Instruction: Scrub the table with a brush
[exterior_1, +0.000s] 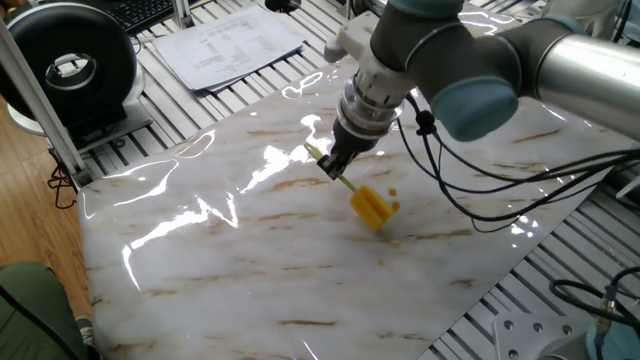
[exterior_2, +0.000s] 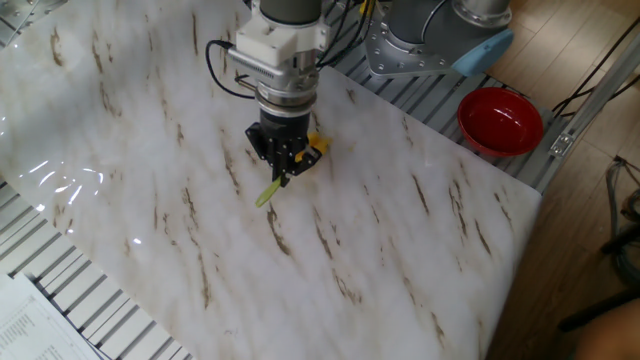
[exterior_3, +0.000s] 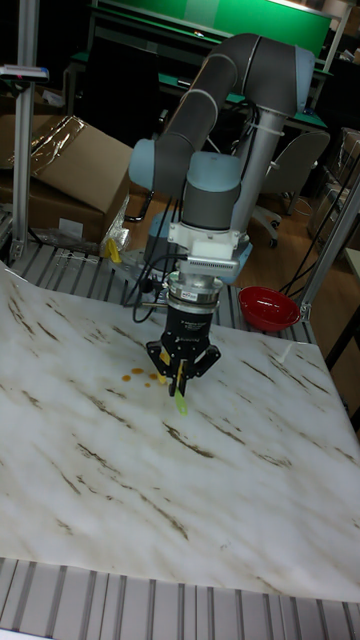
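We see the surface (exterior_1: 220, 270), a broad white marble-look slab with brown veins, filling most of each picture and resting on a grey slatted frame (exterior_2: 60, 290). Its far edges are partly cut off in one fixed view.

Over its middle the arm (exterior_3: 225, 110) bends at the elbow and turns its wrist straight down, so the gripper (exterior_1: 335, 165) points at the slab; dark cables (exterior_1: 480, 200) loop from the wrist across the marble. In the first fixed view the upper arm runs out of frame at the right.

The jaws are clamped on the thin pale handle of the brush (exterior_1: 372, 205). The handle slants down from them, and the yellow bristle head lies on the slab, or so it seems from this angle. A few small orange stains (exterior_3: 135, 375) sit just beside the head.

In the other fixed view the gripper (exterior_2: 285, 160) hides most of the brush (exterior_2: 268, 192); only the handle's tip and a bit of yellow beside the jaws show. In the tall fixed view the brush (exterior_3: 181, 400) is hard to make out beneath the gripper (exterior_3: 182, 372).

Off the slab stand a red bowl (exterior_2: 500, 120), printed papers (exterior_1: 230, 45) and a black round device (exterior_1: 70, 65).
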